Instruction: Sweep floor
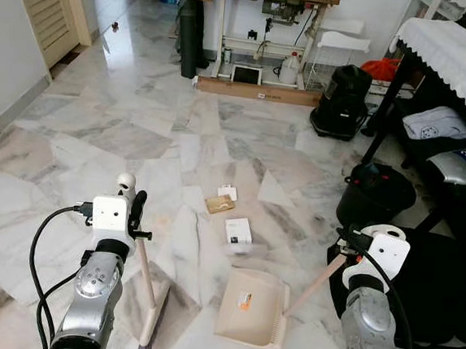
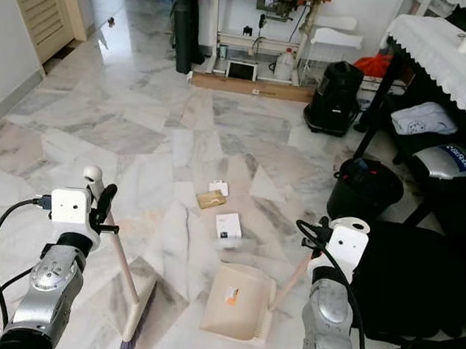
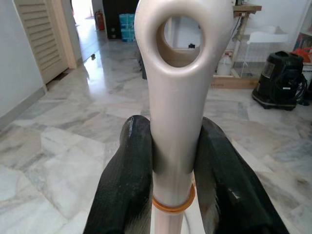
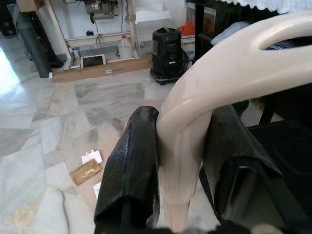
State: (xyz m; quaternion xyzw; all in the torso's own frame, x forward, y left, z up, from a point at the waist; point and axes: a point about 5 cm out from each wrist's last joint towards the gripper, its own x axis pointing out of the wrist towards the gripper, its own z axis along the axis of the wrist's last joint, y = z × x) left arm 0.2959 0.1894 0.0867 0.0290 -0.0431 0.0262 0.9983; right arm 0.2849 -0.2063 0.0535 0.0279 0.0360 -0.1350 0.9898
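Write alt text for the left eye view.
Left claw holds a broom and right claw a dustpan, both resting on the marble floor. Three small packets lie just beyond the dustpan.

We count three small pieces of litter on the marble floor: a white card [image 1: 227,192], a brown card [image 1: 220,204] and a white box [image 1: 238,230], lying near one another. We see one broom [image 1: 148,310] and one dustpan [image 1: 251,308], so two sweeping tools in all. Two grippers are in view, the left gripper [image 3: 173,161] and the right gripper [image 4: 183,146], each with two black fingers. We count one black canister vacuum [image 1: 341,101] by the far wall and one black bucket [image 1: 376,195] beside the table.
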